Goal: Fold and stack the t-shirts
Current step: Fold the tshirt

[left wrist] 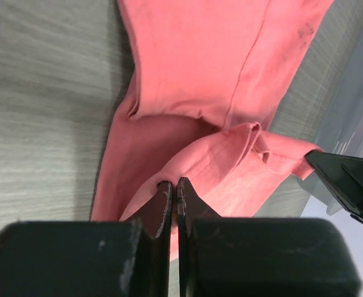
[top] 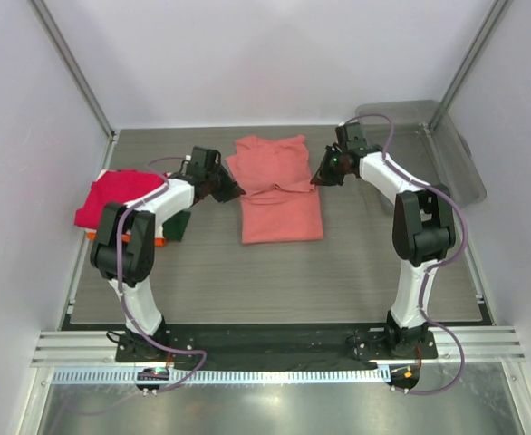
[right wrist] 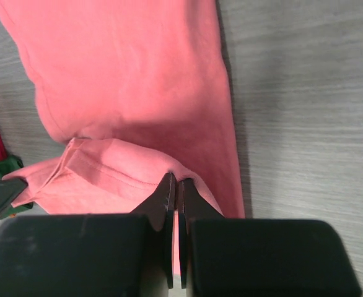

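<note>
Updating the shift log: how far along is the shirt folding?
Done: red shirt sits on a pile at the left. In hand: the pink shirt, part-folded, both jaws shut on a lifted fold. Left: finish folding it and stack it on the pile.

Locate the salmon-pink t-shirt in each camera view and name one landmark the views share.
Top external: the salmon-pink t-shirt lies mid-table, between the left fingers and the right fingers.
Left wrist: it fills the centre and upper right.
Right wrist: it fills the upper left and centre.
Shared landmark: the raised fold of the shirt, pinched at either end by shut fingers.
</note>
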Controlling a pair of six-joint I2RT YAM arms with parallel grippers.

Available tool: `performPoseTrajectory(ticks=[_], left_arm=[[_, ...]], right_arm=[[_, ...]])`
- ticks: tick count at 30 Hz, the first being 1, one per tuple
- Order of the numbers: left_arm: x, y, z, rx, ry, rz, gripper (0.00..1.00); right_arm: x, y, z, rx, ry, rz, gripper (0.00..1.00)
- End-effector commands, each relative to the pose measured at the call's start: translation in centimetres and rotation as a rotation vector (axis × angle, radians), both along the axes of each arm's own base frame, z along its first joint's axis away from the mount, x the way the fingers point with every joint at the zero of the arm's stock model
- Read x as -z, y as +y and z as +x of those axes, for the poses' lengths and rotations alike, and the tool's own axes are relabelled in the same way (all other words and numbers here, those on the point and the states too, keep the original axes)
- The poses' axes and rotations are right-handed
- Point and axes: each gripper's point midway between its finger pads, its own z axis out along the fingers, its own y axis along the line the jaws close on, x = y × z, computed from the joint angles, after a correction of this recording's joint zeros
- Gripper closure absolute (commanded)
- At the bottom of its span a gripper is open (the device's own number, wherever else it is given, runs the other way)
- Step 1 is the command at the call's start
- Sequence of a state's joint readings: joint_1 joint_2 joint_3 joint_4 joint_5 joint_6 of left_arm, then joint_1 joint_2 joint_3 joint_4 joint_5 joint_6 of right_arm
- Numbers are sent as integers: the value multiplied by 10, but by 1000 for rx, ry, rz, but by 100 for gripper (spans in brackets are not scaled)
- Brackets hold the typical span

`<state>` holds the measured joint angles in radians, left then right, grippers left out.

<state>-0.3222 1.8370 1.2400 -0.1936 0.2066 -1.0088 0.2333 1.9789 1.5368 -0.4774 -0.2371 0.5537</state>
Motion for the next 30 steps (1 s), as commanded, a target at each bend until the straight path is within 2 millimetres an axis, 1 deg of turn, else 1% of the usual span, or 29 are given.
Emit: performPoseTrajectory(ticks=[1, 2, 3, 4, 5, 6, 7, 8, 9, 10, 11, 12, 13, 14, 15, 16, 17, 18, 19, 20, 21, 22, 23, 24, 25, 26, 27, 28, 30], left_arm=[[-20, -6, 23, 27, -75, -5, 100], [-14, -5, 31, 24, -67, 6, 100], [-11, -3, 33, 18, -59, 7, 100], [-6, -2, 37, 17, -52, 9, 97], [-7, -2, 41, 23, -56, 2, 80], [4, -1, 41, 26, -30, 9, 46], [7, 2, 41, 18, -22, 19, 11], [9, 4, 40, 26, -25, 41, 5], [6, 7, 37, 24, -35, 53, 2], [6, 9, 33, 27, -40, 68, 1], [3, 11, 29, 30, -49, 81, 0], [1, 17, 20, 35, -64, 114, 0], [-1, 20, 12, 39, -70, 129, 0], [-2, 19, 3, 49, -76, 147, 0], [1, 22, -5, 56, -81, 178, 0], [1, 24, -22, 64, -82, 193, 0], [4, 17, -35, 84, -82, 204, 1], [6, 15, -45, 97, -84, 210, 2], [16, 17, -63, 99, -60, 214, 5], [18, 13, -70, 109, -61, 206, 7], [19, 2, -77, 131, -76, 190, 10], [30, 1, -90, 136, -43, 176, 17], [31, -2, -94, 142, -44, 161, 21], [33, -7, -97, 150, -47, 148, 25], [34, -9, -100, 155, -44, 144, 31], [39, -8, -103, 154, -33, 147, 33], [41, -9, -105, 155, -28, 147, 35], [43, -9, -106, 156, -23, 148, 37], [47, -6, -108, 149, -13, 155, 38]], right_arm=[[-18, 5, 24, 2, -68, 31, 99], [-17, 6, 27, 2, -69, 32, 99], [-10, 6, 32, 4, -64, 28, 98], [-8, 6, 36, 8, -62, 26, 91], [-5, 6, 40, 16, -63, 20, 67], [-1, 1, 42, 50, -59, -3, 60], [-5, -2, 42, 73, -72, -5, 51], [-9, -2, 41, 99, -83, 2, 13], [2, -10, 36, 140, -84, -30, 1], [-21, -9, 30, 143, -139, -20, 0], [-26, -9, 25, 136, -158, -14, 0], [-19, -9, 9, 122, -138, -15, 0], [-23, -10, 1, 118, -145, -14, 0], [-49, -13, -10, 125, -203, -2, 2], [-31, -18, -28, 133, -196, -6, 3], [-34, -20, -37, 140, -217, 3, 9], [-55, -25, -47, 158, -282, 22, 13], [-38, -28, -61, 158, -267, 23, 16], [-37, -28, -69, 147, -272, 30, 20], [-34, -26, -77, 129, -263, 41, 23], [-26, -27, -87, 111, -239, 41, 25], [-20, -25, -93, 89, -222, 41, 31], [-15, -24, -97, 74, -208, 45, 34], [-3, -18, -105, 37, -165, 61, 37], [3, -16, -107, 22, -149, 64, 41], [11, -14, -110, 4, -126, 64, 43], [15, -11, -112, -11, -110, 76, 46], [26, -10, -114, -19, -80, 77, 48], [34, -5, -116, -33, -62, 100, 50]])
